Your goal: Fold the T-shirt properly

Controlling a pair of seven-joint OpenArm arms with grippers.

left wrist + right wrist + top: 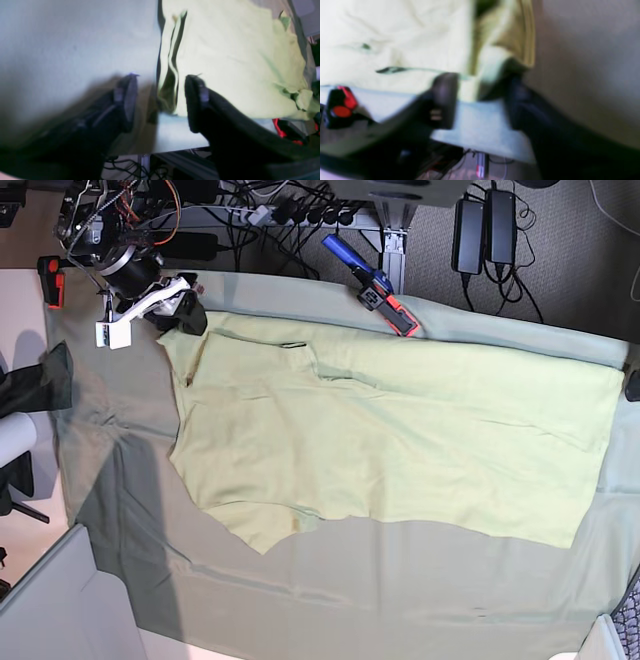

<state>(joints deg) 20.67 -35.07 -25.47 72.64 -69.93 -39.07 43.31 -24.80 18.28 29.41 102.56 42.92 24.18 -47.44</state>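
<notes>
Left wrist view: partly blurred. My left gripper (161, 100) shows two dark fingers (130, 100) standing wide apart, nothing clamped; a folded hem edge of the T-shirt (232, 62) hangs in the gap, and I cannot tell whether it touches either finger. Pale yellow-green cloth fills the upper right, bunched at the far right; the grey-green table cloth (75, 50) fills the left. Cables below the table edge, partly hidden by my fingers.

Right wrist view: more blurred still. My right gripper (482, 102) has its fingers spread wide, holding nothing; a rolled T-shirt (395, 37) edge lies just beyond the gap. Black-and-red object (338, 110) at the left, too smeared to name.

Base view: T-shirt (400, 440) spread flat across the table cloth (300, 590), one lower corner folded. One arm's gripper (185, 315) sits at the shirt's upper-left corner; its finger state cannot be told here. The other arm is cut off at the right edge. Blue-and-red tool (370, 285) lies along the far edge, just beside the shirt.
</notes>
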